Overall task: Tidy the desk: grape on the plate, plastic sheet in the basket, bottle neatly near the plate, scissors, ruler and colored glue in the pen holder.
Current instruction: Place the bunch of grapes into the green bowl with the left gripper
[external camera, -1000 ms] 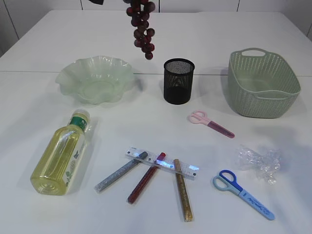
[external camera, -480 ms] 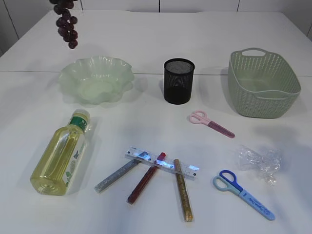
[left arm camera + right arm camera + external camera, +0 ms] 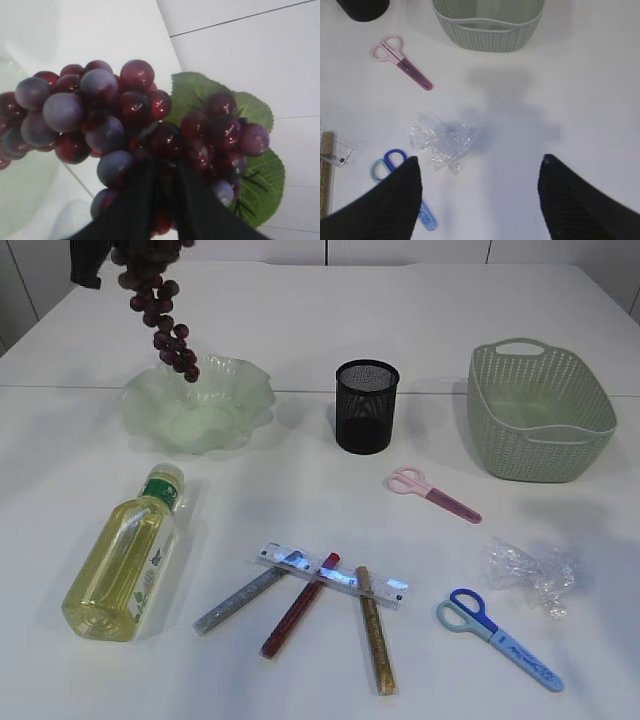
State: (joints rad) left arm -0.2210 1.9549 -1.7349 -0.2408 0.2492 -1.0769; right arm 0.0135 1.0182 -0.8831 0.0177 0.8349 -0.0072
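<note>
My left gripper (image 3: 162, 172) is shut on the stem of a dark red grape bunch (image 3: 115, 115), which hangs over the left rim of the pale green wavy plate (image 3: 240, 390); the bunch also shows in the exterior view (image 3: 160, 320). My right gripper (image 3: 479, 172) is open and empty above the table, right of the crumpled plastic sheet (image 3: 442, 140). The bottle (image 3: 125, 555) lies on its side at front left. The ruler (image 3: 335, 575) lies on top of three glue sticks (image 3: 300, 605). Pink scissors (image 3: 432, 492) and blue scissors (image 3: 495, 635) lie at right. The black mesh pen holder (image 3: 367, 405) stands in the middle.
The green woven basket (image 3: 540, 410) stands at back right and shows in the right wrist view (image 3: 487, 22). The plastic sheet (image 3: 535, 575) lies in front of it. Bare white table lies between the bottle and the pen holder.
The grape bunch has travelled left from above the gap between the plate and the pen holder, past the plate's left edge, and now swings back right and lower over the plate's rim.
</note>
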